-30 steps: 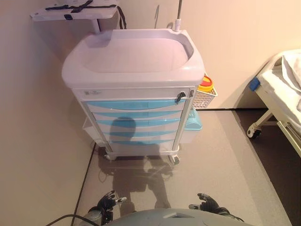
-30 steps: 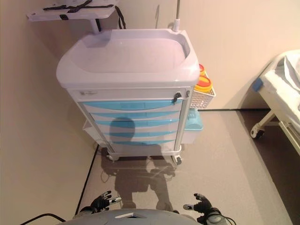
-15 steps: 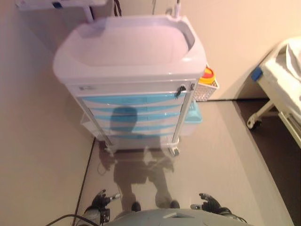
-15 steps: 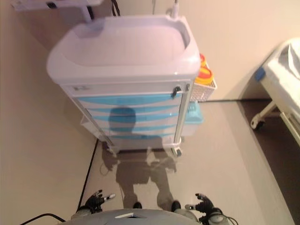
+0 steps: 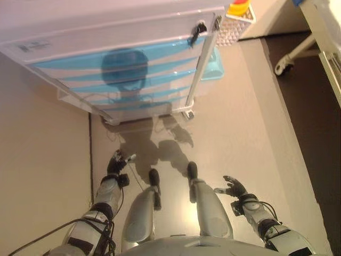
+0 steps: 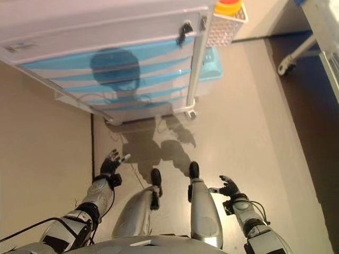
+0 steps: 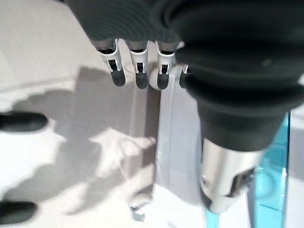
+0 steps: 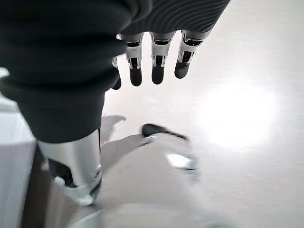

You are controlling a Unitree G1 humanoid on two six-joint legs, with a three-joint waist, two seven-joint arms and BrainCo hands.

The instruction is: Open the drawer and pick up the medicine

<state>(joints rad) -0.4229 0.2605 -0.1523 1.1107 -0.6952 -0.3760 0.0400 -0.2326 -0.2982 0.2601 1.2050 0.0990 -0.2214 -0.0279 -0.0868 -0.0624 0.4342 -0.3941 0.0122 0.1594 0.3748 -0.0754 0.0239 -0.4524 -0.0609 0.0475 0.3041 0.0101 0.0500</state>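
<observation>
A white medical cart point(image 5: 106, 37) stands ahead of me with several light blue drawers point(image 5: 117, 58), all closed, and a dark lock handle point(image 5: 196, 31) at the upper right of its front. No medicine is in view. My left hand point(image 5: 115, 161) hangs low at the lower left, open and empty, well short of the cart. My right hand point(image 5: 233, 188) hangs low at the lower right, open and empty. In the left wrist view my fingers point(image 7: 137, 71) are straight over the floor, with the cart's blue drawer edge point(image 7: 280, 185) past them. In the right wrist view my fingers point(image 8: 156, 66) are straight over bare floor.
A white wire basket point(image 5: 234, 24) with a yellow and red container point(image 5: 238, 8) hangs on the cart's right side, above a light blue bin point(image 5: 213, 61). A bed frame with a caster wheel point(image 5: 281, 68) stands at the right. A beige wall point(image 5: 37, 160) runs along the left.
The whole picture has shifted: the camera has tilted down and come closer, so the cart top has left the view and my arms and hands show fully. The drawers stay closed.
</observation>
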